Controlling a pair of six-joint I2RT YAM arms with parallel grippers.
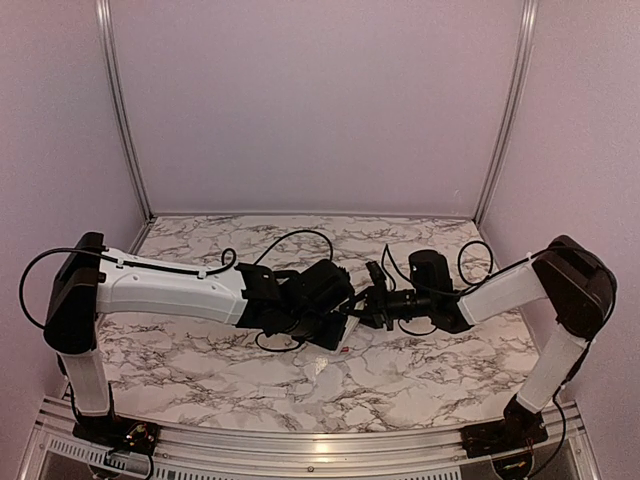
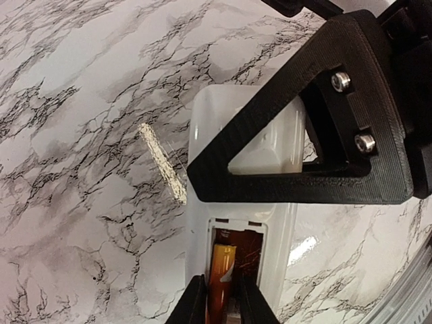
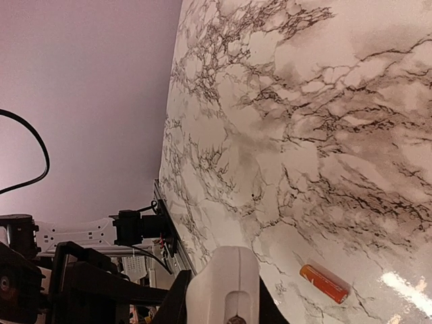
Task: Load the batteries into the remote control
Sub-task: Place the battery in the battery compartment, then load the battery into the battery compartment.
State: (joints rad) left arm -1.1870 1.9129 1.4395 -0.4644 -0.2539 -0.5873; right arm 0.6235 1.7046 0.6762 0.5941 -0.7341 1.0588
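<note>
With the right gripper (image 3: 226, 297) pinching the remote (image 2: 223, 111), the left gripper (image 2: 221, 300), hugging the battery (image 2: 221, 270) (whether clamped, cannot tell), should press it flat into the recess (image 2: 251, 246).

Arms reach inward, left gripper (image 2: 223, 307) beside right gripper (image 3: 223, 304).

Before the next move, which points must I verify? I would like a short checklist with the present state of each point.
1. The right hand grips the remote control: ok.
2. The recess is open and faces up: ok.
3. The first battery lies in the recess: ok. Fully seated: cannot tell.
4. The left hand is clear of the first battery: cannot tell; its fingers flank it closely.
5. The second battery lies free on the table: ok.
</note>
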